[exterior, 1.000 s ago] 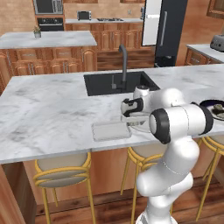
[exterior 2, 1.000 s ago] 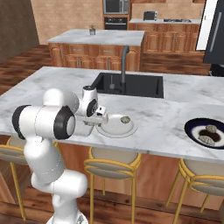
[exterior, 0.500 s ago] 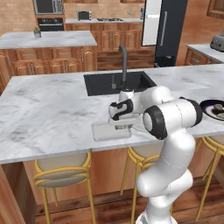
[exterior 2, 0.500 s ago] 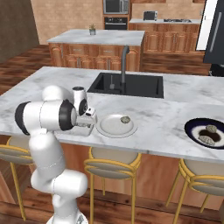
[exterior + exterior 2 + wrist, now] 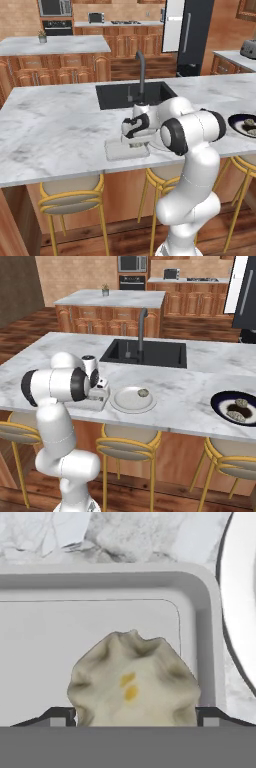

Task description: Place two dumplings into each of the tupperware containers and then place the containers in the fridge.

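The end effector was seen low over a tupperware container near the front edge of the marble counter. Its fingers were spread wide, with a dumpling seated between them above the container's floor. Another dumpling lay on the round white plate just beside the container, and two more sat on the dark plate close together.
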You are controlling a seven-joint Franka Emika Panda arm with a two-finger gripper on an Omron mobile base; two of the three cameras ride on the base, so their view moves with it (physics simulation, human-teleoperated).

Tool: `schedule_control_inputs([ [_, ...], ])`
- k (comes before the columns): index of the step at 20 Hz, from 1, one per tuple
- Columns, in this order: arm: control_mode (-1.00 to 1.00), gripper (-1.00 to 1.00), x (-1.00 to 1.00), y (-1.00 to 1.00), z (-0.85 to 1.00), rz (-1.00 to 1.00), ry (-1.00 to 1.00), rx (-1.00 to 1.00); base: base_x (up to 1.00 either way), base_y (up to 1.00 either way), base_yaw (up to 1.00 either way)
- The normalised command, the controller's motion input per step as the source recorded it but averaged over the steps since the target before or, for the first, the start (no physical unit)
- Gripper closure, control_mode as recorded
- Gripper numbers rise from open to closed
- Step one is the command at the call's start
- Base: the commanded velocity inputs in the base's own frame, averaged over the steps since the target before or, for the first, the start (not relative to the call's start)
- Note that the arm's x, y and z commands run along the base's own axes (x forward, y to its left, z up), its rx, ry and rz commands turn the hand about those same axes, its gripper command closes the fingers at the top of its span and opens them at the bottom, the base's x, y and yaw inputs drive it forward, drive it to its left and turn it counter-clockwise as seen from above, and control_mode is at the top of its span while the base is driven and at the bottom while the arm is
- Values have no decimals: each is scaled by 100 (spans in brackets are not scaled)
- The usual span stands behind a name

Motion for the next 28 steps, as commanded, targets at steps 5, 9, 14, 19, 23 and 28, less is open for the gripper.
schedule_control_inputs([
  [5, -100, -100, 0, 40, -7, 0, 1, 0, 0, 0, 0],
  [9, -100, -100, 0, 1, 0, 0, 1, 0, 0, 0, 0],
  [14, -100, -100, 0, -4, 0, 0, 0, 0, 0, 0, 0],
  [19, -100, -100, 0, -21, 12, -1, 0, 1, 0, 0, 0],
  [23, -100, -100, 0, -59, 73, -7, 0, 1, 0, 0, 0],
  [28, -100, -100, 0, -99, 25, -21, 2, 0, 0, 0, 0],
])
